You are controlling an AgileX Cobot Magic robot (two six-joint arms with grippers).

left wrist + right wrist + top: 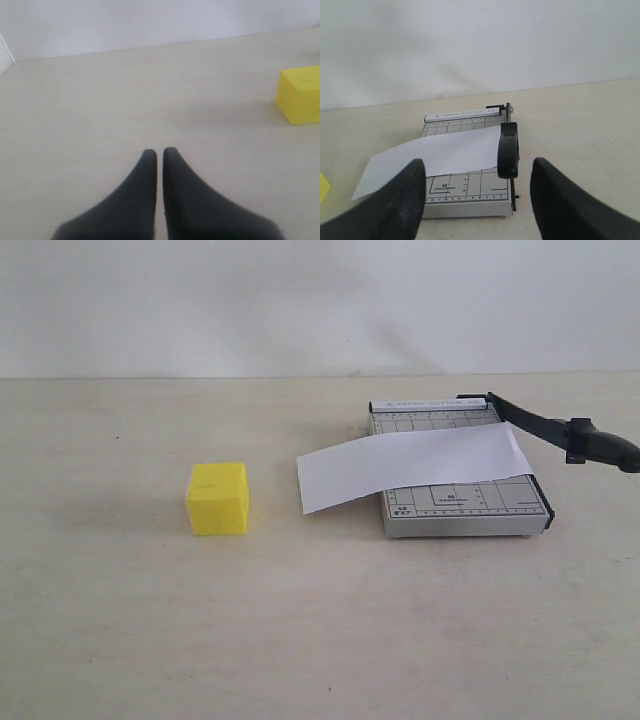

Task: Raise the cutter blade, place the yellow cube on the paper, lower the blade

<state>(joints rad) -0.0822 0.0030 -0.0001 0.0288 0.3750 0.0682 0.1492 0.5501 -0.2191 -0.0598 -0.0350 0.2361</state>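
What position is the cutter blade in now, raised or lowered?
Raised partway. The cutter blade slants up from its hinge, with its handle end lifted clear of the cutter board, and the paper lies across the board beneath it.

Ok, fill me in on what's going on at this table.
Nothing is being held yet. The left gripper is shut and empty over bare table, with the yellow cube off to one side. The right gripper is open, facing the handle of the cutter blade. The paper lies across the grey board; the cube sits apart from it.
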